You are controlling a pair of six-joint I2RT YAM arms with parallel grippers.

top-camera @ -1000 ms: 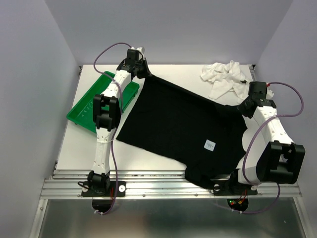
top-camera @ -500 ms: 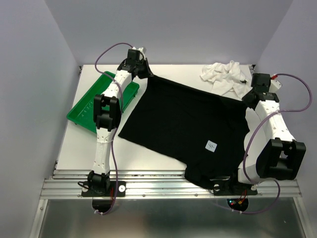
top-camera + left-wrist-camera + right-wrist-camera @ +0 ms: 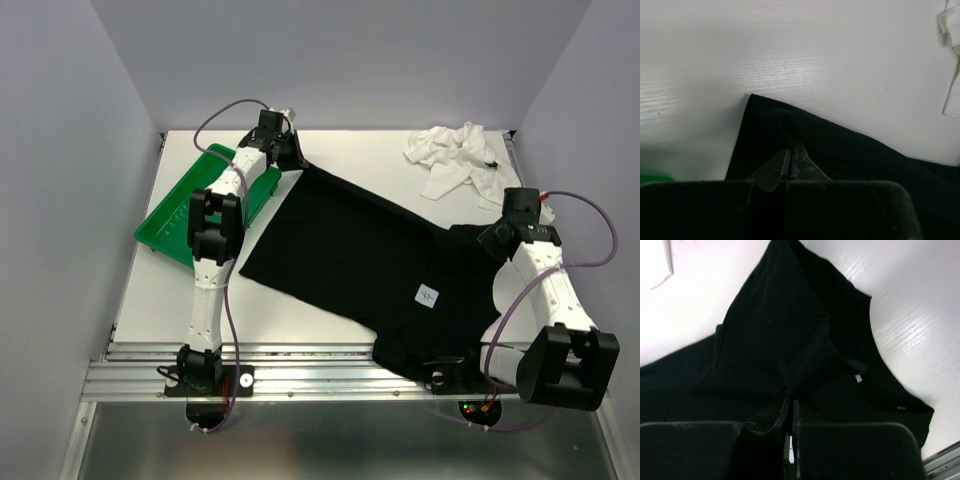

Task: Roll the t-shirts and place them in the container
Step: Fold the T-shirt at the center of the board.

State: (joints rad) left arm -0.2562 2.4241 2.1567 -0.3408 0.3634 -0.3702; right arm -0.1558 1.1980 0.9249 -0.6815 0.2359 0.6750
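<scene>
The black t-shirt point(image 3: 370, 250) lies spread out across the table, with a small white label point(image 3: 425, 293) facing up and its near edge hanging over the front rail. My left gripper point(image 3: 290, 153) is shut on the shirt's far left corner; in the left wrist view the closed tips point(image 3: 791, 146) rest in black cloth point(image 3: 850, 150). At the shirt's right side, my right gripper point(image 3: 493, 236) is shut on a raised fold of the black cloth point(image 3: 790, 365), which peaks at the tips point(image 3: 790, 397). The white t-shirt point(image 3: 455, 158) sits crumpled at the back right.
A green tray point(image 3: 175, 215) lies at the table's left side, beside my left arm. The metal rail point(image 3: 300, 375) runs along the near edge. Walls close in the table on the left, right and back.
My right gripper swung out toward the back right, then came back nearer and left, bunching the black shirt's right side. The left gripper has barely shifted with its corner.
</scene>
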